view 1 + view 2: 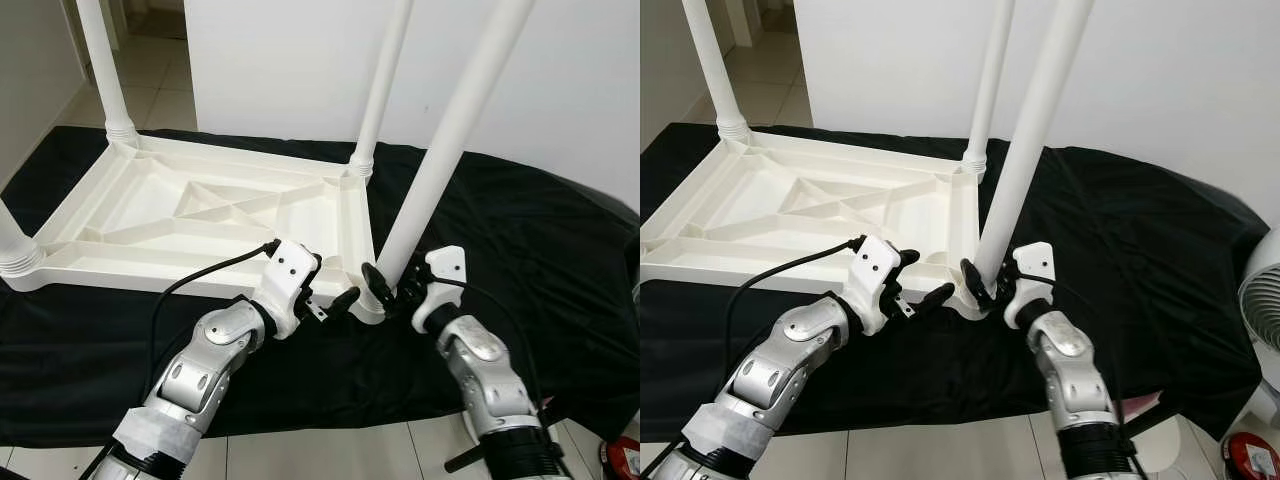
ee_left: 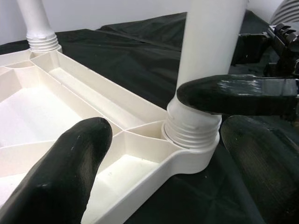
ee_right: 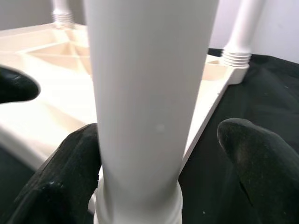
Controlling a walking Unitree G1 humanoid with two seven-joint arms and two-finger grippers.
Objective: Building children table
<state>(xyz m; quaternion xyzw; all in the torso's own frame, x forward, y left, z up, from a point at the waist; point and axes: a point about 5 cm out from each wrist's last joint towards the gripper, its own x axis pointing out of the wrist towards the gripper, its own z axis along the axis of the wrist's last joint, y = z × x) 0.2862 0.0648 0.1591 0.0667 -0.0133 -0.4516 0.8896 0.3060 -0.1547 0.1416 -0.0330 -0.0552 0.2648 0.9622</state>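
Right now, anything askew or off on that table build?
One thing: the near-right leg leans to the right from its corner socket on the upturned tabletop, while the far-right leg stands closer to straight. The right gripper straddles its base; the left gripper is at the same corner. No damage visible.

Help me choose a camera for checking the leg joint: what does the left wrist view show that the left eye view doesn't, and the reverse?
Left wrist view: a close look at the threaded collar where the near leg enters the corner socket, with a black finger of the right gripper lying against the leg just above it.

Left eye view: the whole upside-down tabletop on the black cloth, both silver arms, the left gripper and right gripper flanking the corner.

Both: that leg, its corner, and a far leg.
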